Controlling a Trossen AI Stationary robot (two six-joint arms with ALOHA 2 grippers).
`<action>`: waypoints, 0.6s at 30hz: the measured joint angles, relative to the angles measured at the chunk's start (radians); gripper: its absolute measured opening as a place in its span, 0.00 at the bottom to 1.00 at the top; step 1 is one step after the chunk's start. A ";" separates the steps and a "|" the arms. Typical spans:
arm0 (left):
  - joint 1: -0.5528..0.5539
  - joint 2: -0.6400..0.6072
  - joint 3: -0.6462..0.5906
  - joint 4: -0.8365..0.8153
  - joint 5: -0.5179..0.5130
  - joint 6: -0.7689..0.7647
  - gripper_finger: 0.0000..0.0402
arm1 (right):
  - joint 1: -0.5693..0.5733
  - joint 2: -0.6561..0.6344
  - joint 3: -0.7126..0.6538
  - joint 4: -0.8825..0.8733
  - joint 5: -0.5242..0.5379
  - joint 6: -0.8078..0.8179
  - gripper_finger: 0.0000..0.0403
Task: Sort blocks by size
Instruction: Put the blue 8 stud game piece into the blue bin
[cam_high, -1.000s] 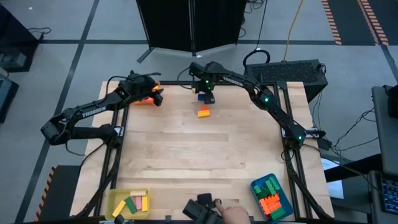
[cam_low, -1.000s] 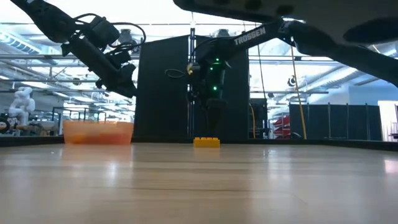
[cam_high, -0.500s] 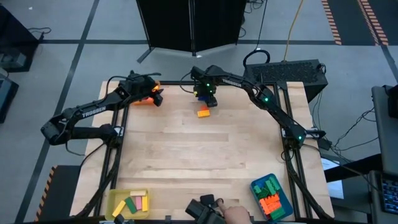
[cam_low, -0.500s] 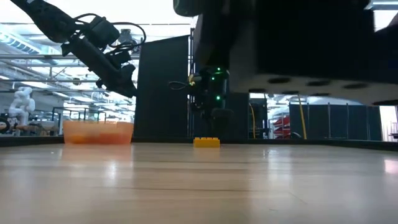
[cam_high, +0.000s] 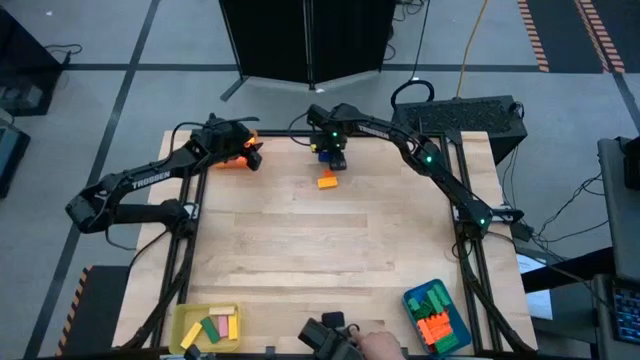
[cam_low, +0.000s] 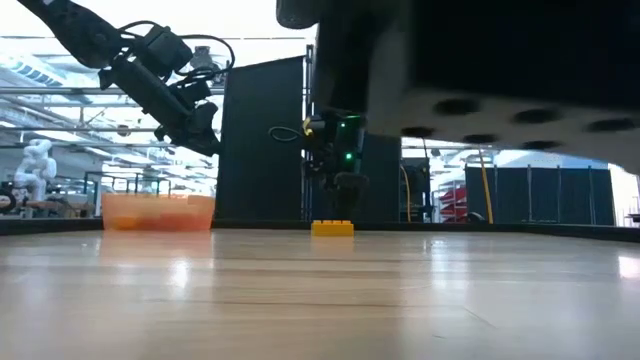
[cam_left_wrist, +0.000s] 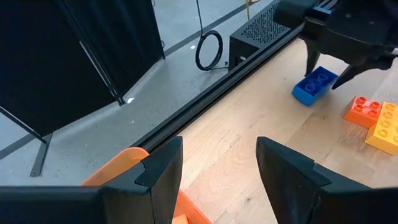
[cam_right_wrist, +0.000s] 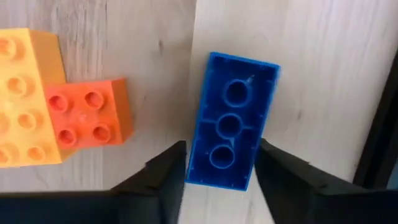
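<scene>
A blue brick (cam_right_wrist: 233, 137) lies studs-down on the table near its far edge, its hollow underside up; it also shows in the high view (cam_high: 323, 153). My right gripper (cam_right_wrist: 221, 180) hangs open above it, one finger on either side of its near end, and I cannot tell whether they touch it. A small orange brick (cam_right_wrist: 90, 118) and a yellow brick (cam_right_wrist: 25, 99) lie side by side close by, also seen in the high view (cam_high: 327, 181). My left gripper (cam_left_wrist: 217, 165) is open and empty over the orange tray (cam_high: 232, 158) at the far left.
A yellow tray (cam_high: 208, 325) with several blocks stands at the near left. A blue tray (cam_high: 436, 315) with green and orange blocks stands at the near right. A person's hand (cam_high: 375, 345) and a dark object (cam_high: 325, 338) are at the near edge. The table's middle is bare wood.
My right gripper has come down a little toward the table over the blue brick, which stays where it lay. The dark object at the near edge has come in front of the low camera.
</scene>
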 joint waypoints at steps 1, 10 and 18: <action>0.000 0.000 0.000 0.000 0.000 0.000 0.51 | 0.000 0.000 0.000 -0.006 0.000 -0.001 0.42; -0.026 0.000 0.000 0.008 0.059 0.112 0.51 | -0.003 -0.002 0.002 -0.037 0.000 0.055 0.26; -0.167 0.000 0.000 0.046 0.133 0.320 0.51 | 0.003 -0.076 0.035 -0.173 -0.176 0.094 0.26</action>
